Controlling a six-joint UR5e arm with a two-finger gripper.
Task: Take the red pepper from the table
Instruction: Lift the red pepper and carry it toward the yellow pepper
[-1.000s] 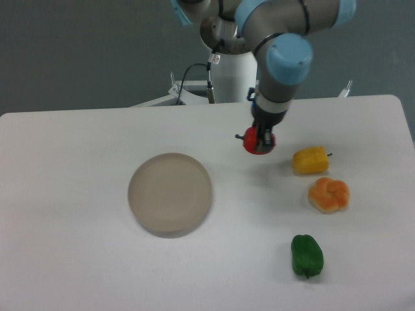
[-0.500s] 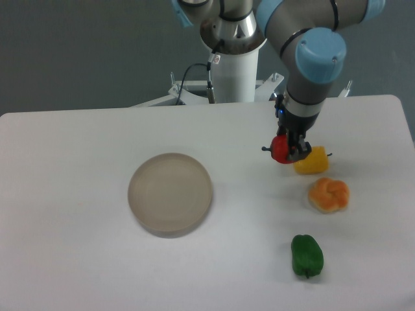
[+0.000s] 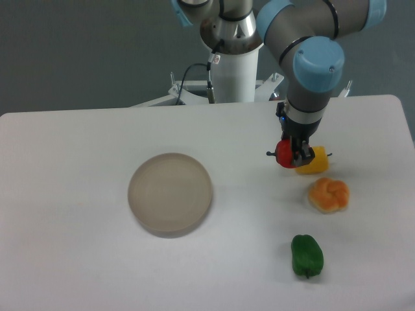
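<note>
The red pepper (image 3: 284,154) is small, glossy and round, with a short dark stem pointing left. My gripper (image 3: 293,153) is shut on it and holds it well above the white table (image 3: 78,259), right of centre. The fingers cover the pepper's right side. The pepper overlaps the left end of the yellow pepper (image 3: 314,162) in the view; I cannot tell whether they touch.
An orange lobed object (image 3: 329,195) lies below the yellow pepper. A green pepper (image 3: 307,255) lies near the front right. A round greyish-beige disc (image 3: 170,193) sits left of centre. The arm's base (image 3: 231,71) stands at the table's back edge.
My gripper has carried the red pepper to the right, from the table's middle to where it overlaps the yellow pepper in the view. In the last half second it shifted only slightly.
</note>
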